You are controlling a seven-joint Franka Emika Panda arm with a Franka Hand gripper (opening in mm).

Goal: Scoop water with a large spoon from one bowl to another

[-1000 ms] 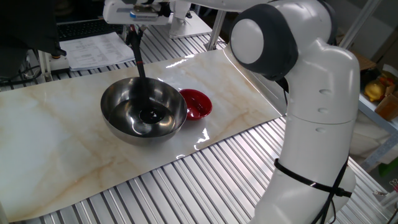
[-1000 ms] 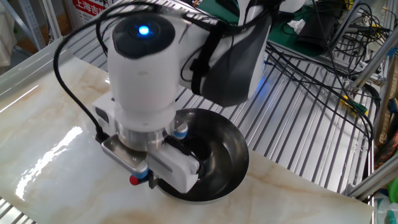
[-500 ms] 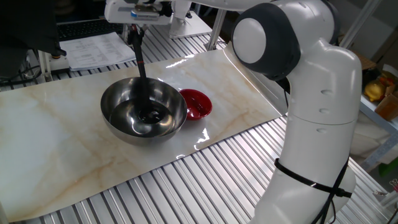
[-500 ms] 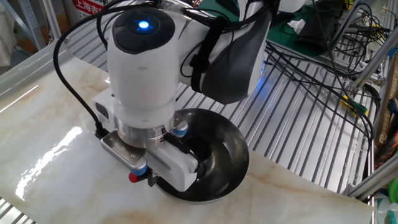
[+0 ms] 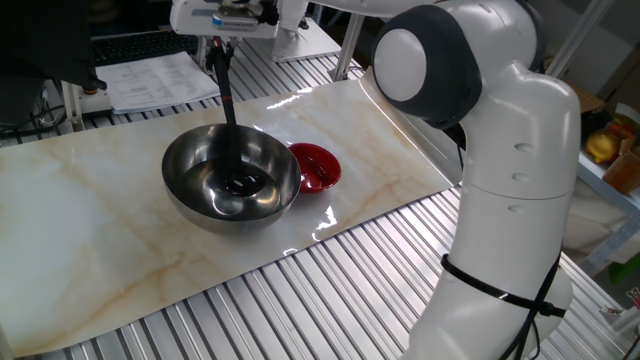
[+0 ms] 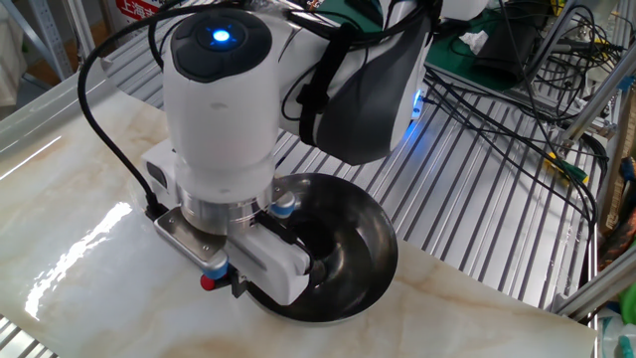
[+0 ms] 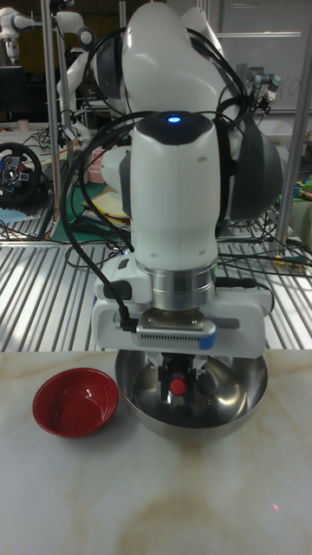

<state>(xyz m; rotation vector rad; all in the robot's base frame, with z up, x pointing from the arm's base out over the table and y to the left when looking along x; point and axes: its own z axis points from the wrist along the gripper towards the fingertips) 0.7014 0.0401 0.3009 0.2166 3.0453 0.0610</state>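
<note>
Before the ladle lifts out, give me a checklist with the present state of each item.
1. Scoop of the large spoon down inside the steel bowl: ok.
2. Handle held in the gripper, jaws shut on it near the top: ok.
3. Handle close to upright, leaning only slightly: ok.
4. Red bowl right beside the steel bowl, upright, nothing in it that shows: ok.
5. Scoop actually filled with water: cannot tell, the liquid hardly shows.
6. Path from steel bowl over to red bowl free of other things on the marble sheet: ok.
</note>
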